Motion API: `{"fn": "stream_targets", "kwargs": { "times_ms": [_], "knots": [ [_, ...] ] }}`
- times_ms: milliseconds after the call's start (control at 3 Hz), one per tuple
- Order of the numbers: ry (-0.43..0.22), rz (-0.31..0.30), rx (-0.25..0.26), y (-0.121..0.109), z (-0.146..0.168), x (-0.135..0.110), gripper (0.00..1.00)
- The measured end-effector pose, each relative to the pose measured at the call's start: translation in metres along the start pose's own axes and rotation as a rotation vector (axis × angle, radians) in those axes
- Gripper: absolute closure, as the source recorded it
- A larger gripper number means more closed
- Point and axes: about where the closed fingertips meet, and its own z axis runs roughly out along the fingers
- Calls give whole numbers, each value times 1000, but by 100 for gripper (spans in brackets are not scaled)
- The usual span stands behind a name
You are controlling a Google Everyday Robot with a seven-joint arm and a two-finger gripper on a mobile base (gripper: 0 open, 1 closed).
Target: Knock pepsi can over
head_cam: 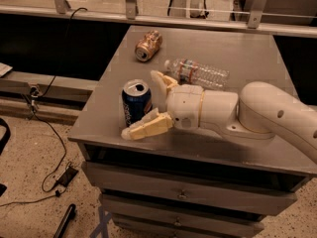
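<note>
The upright dark blue aluminium pepsi can [135, 102] stands between the wide-spread fingers [148, 126] of the gripper [140, 104], reaching from 4 o'clock, grasping nothing.

My gripper [140, 104] sits over the grey drawer cabinet [237, 48] — speckled floor [29, 157] and black cables [63, 150] left of it, metal rail [198, 24] behind.

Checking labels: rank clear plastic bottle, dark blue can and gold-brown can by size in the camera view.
Clear plastic bottle
Dark blue can, open pincer straddling it
Gold-brown can, farther back, so unsure
</note>
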Motion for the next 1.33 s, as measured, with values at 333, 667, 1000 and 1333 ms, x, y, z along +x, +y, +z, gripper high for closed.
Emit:
{"fn": "stream_targets", "kwargs": {
  "times_ms": [333, 667, 1000, 1333],
  "knots": [
    [-27, -5, -2, -4, 7, 12, 0],
    [-33, -21, 12, -6, 10, 19, 0],
    [-33, -23, 8, -5, 11, 18, 18],
    [-33, -24, 5, -4, 13, 17, 41]
  ]
}}
